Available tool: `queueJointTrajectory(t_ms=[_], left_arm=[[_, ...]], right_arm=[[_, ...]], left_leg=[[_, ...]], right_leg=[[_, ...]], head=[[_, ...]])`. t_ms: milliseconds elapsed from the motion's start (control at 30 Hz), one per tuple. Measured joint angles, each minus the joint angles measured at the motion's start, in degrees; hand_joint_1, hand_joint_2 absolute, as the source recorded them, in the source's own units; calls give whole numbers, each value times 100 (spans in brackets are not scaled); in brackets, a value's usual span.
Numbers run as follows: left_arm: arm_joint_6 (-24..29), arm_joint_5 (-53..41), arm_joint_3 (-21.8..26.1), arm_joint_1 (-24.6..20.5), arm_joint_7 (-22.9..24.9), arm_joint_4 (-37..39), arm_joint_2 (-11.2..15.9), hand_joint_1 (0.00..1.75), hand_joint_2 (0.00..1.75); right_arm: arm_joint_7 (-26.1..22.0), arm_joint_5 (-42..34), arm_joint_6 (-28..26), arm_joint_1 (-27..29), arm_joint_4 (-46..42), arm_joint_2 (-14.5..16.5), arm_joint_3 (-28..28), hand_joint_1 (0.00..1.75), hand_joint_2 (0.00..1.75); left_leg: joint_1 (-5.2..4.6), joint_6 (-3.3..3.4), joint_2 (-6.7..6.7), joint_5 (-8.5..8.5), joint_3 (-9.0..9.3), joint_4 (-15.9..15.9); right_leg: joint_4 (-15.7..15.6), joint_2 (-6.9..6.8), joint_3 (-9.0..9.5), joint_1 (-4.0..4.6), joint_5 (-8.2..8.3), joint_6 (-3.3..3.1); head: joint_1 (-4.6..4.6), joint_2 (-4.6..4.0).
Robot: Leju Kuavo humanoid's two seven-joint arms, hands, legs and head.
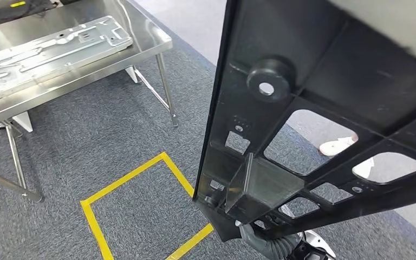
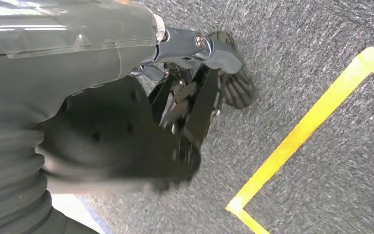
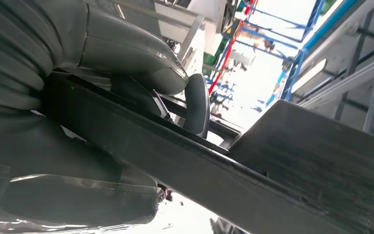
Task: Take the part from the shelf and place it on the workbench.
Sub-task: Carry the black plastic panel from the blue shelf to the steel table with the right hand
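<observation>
The part is a large black plastic frame with ribs, cut-outs and a round boss. It stands tilted in the air across the right of the head view. My right hand holds it at its lower edge. In the right wrist view the thumb and fingers of that hand grip the part's rim. My left hand hangs over the carpet near a yellow tape line, its fingers stretched out with nothing in them. The steel workbench stands at the upper left.
A long stamped metal panel lies on the workbench. A yellow tape square marks the grey carpet below the bench's legs. Through a cut-out in the part I see a person's white shoe on the floor.
</observation>
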Motion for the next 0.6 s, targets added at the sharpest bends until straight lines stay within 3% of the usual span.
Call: queueJointTrajectory(t_ms=[33, 67, 133, 200, 267, 333, 367, 400, 433, 500, 567, 600], left_arm=[[1, 0, 2, -9, 19, 0, -1, 0, 175], [2, 0, 5, -14, 47, 0, -1, 0, 175], [7, -1, 25, -4, 108, 0, -2, 0, 175], [11, -1, 55, 1, 141, 0, -6, 0, 175], [13, -1, 80, -6, 155, 0, -8, 0, 175], [15, -2, 98, -7, 161, 0, -8, 0, 175], [17, -2, 110, -4, 155, 0, -8, 0, 175], [19, -1, 124, -1, 142, 0, -8, 0, 175], [19, -1, 137, 1, 122, 0, -8, 0, 175], [17, 0, 162, 0, 61, 0, -8, 0, 175], [16, -1, 181, -4, -12, 0, -6, 0, 175], [15, -1, 189, -1, -43, 0, -5, 0, 175]], right_arm=[[1, -8, 3, -21, 9, 0, 0, 175, 175], [2, -12, 4, -34, 19, 0, 0, 175, 175], [6, -14, -6, -56, 34, -1, -1, 175, 175], [6, -15, -29, -65, 39, -1, -1, 175, 175], [4, -14, -51, -49, 48, -1, 0, 175, 175], [3, -8, -67, -25, 68, -2, 0, 175, 175], [3, -3, -75, -15, 77, -3, 0, 175, 175], [1, 3, -82, -4, 83, -4, 0, 175, 175], [-2, 9, -88, 9, 85, -4, 1, 175, 175], [-10, 21, -92, 38, 82, -4, 2, 175, 175], [-18, 33, -98, 69, 76, -5, 2, 175, 175], [-24, 35, -102, 77, 73, -6, 2, 175, 175]], left_leg=[[-34, 43, 88, 22, 68, -161], [-60, 73, 85, -7, 65, -194], [-48, 121, -59, 16, 79, -253], [-7, 186, -194, 56, 155, -346], [11, 232, -329, 78, 199, -382], [5, 243, -488, 72, 204, -370], [5, 240, -576, 62, 211, -359], [6, 232, -665, 47, 222, -342], [8, 218, -751, 27, 236, -321], [0, 174, -895, -17, 235, -267], [-2, 113, -998, -37, 195, -243], [6, 79, -1043, -40, 177, -245]], right_leg=[[-3, -52, 16, 11, -16, 30], [-14, -108, 30, 18, -27, 61], [-32, -171, 84, 18, -53, 126], [187, 43, 31, 6, -218, 171], [842, 342, -295, -10, -541, 179], [1448, 430, -671, -14, -695, 188], [1489, 439, -746, -17, -606, 192], [1313, 453, -718, -22, -413, 192], [957, 505, -597, -31, -154, 188], [285, 731, -345, -53, 159, 181], [58, 849, -268, -54, 188, 163], [42, 803, -263, -49, 196, 138]], head=[[0, 0], [0, 0], [1, 0], [1, 0], [0, 0], [0, 0], [0, 0], [0, 0], [0, 0], [0, 0], [0, 0], [0, 0]])
